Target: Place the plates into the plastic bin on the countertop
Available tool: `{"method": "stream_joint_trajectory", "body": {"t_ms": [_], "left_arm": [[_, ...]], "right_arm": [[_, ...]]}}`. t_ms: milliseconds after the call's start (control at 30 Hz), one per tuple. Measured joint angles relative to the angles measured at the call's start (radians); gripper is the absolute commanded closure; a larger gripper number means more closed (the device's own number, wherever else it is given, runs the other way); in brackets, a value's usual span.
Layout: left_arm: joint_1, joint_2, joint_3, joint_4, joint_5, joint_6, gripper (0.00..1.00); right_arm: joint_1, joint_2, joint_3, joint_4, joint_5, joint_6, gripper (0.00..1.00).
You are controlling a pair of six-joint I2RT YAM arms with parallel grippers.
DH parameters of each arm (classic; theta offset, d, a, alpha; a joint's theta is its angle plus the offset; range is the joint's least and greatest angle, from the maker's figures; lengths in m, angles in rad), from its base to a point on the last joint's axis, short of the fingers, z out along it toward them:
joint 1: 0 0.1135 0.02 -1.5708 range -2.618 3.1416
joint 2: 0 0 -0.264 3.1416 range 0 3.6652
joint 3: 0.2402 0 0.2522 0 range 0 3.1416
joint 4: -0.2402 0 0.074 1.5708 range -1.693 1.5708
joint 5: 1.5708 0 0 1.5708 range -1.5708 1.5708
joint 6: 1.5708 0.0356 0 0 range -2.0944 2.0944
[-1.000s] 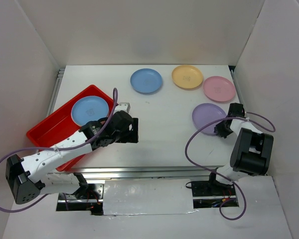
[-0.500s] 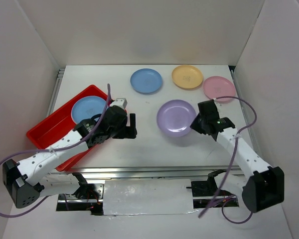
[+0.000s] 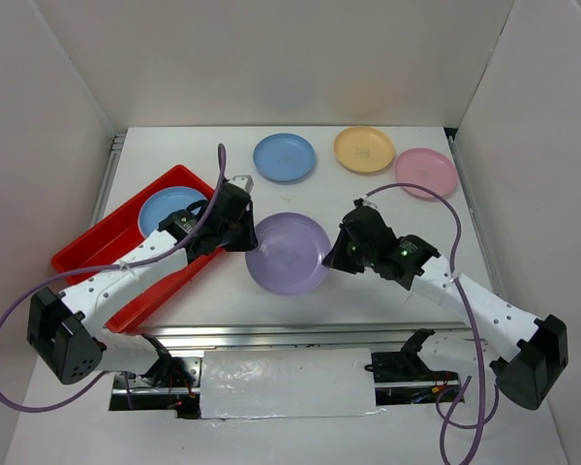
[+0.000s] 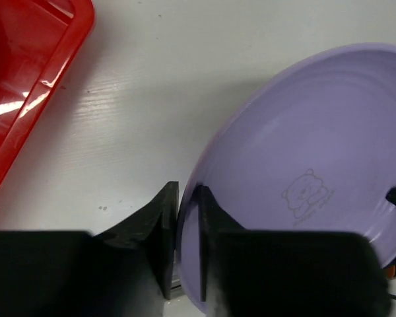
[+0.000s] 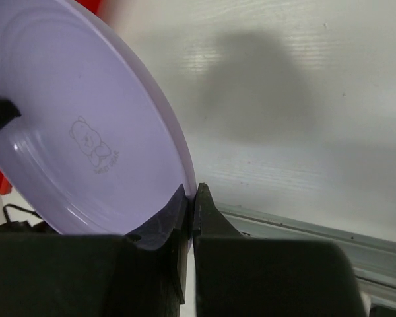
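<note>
Arriving clamped on the round purple plastic plate (image 3: 289,254), right hand (image 5: 190,198) meets left hand (image 4: 185,198) astride its far rim, grip unconfirmed: handover begun.

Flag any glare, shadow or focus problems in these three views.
Top external: even diffuse light, sharp, purple plate casts barely any shadow. Left wrist: white glare streaks on the red bin rim; left gripper a soft black silhouette, plate's bear print legible. Right wrist: broad soft shadow on the countertop behind the plate; right gripper underexposed and blurred.
</note>
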Motion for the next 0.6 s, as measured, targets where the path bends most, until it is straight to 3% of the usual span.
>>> {"method": "stream_joint_trajectory", "body": {"t_ms": [67, 133, 167, 200, 267, 367, 533, 600], "left_arm": [[0.004, 0.000, 0.003, -0.003, 0.004, 0.007, 1.00], [0.006, 0.002, 0.022, -0.018, 0.022, 0.023, 1.00], [0.006, 0.004, 0.032, -0.031, 0.019, 0.034, 1.00], [0.009, 0.006, 0.038, -0.042, 0.019, 0.034, 1.00], [0.037, 0.009, 0.048, -0.050, 0.012, 0.031, 1.00], [0.181, 0.008, 0.046, -0.068, -0.002, 0.017, 1.00], [0.608, -0.021, 0.018, -0.046, -0.009, -0.046, 1.00], [0.719, -0.027, 0.012, -0.042, -0.016, -0.076, 1.00]], "right_arm": [[0.018, 0.008, 0.006, -0.008, 0.017, 0.006, 1.00], [0.024, 0.019, 0.008, -0.022, 0.037, 0.014, 0.91], [0.024, 0.023, 0.013, -0.023, 0.042, 0.018, 0.70], [0.024, 0.024, 0.020, -0.023, 0.048, 0.025, 0.30], [0.026, 0.024, 0.034, -0.021, 0.062, 0.035, 0.00], [0.014, 0.001, 0.037, 0.000, 0.085, 0.043, 0.00], [-0.091, -0.085, -0.084, 0.079, 0.053, 0.044, 0.00], [-0.105, -0.080, -0.123, 0.089, 0.037, 0.041, 0.00]]}}
